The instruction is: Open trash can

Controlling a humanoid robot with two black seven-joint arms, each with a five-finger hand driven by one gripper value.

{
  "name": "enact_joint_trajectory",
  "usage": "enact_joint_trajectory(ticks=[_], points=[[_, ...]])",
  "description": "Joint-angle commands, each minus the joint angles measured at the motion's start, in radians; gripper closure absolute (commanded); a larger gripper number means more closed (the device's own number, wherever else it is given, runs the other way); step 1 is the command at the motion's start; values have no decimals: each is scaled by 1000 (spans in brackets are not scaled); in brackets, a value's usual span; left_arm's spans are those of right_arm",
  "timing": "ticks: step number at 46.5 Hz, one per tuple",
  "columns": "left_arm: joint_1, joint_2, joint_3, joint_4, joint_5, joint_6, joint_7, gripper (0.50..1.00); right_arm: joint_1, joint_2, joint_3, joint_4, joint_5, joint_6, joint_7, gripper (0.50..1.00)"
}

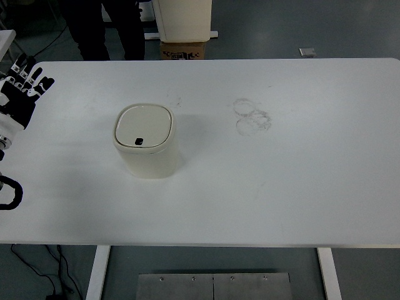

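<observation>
— Shape and finish? 
— Rounded-square cream can (145,147), smooth plastic, lid (143,127) shut with a small dark button; contents hidden.
— Where? 
— Well right of the left hand (20,94) fingers, apart, on matte white table (300,187).
— Fingers? 
— Spread wide, holding nothing.

We see the left hand (20,87) only partly; the left edge cuts its arm off. A person (103,28) beyond the counter (300,187) shows only as dark legs. The box (184,50) print is too small to read.
</observation>
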Motion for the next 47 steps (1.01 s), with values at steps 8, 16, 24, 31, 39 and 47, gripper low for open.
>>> enact_joint_trajectory(ticks=[8,16,24,31,39,47], points=[[-15,8,5,-1,1,2,5,500,0,0,0,0,0,0,0,509],[-38,35,14,-2,2,2,6,500,0,0,0,0,0,0,0,509],[-90,60,48,-5,4,2,60,500,0,0,0,0,0,0,0,509],[-168,82,123,-8,4,1,152,500,0,0,0,0,0,0,0,509],[-292,109,284,-13,5,-4,187,500,0,0,0,0,0,0,0,509],[-432,135,490,-56,5,-7,189,500,0,0,0,0,0,0,0,509]])
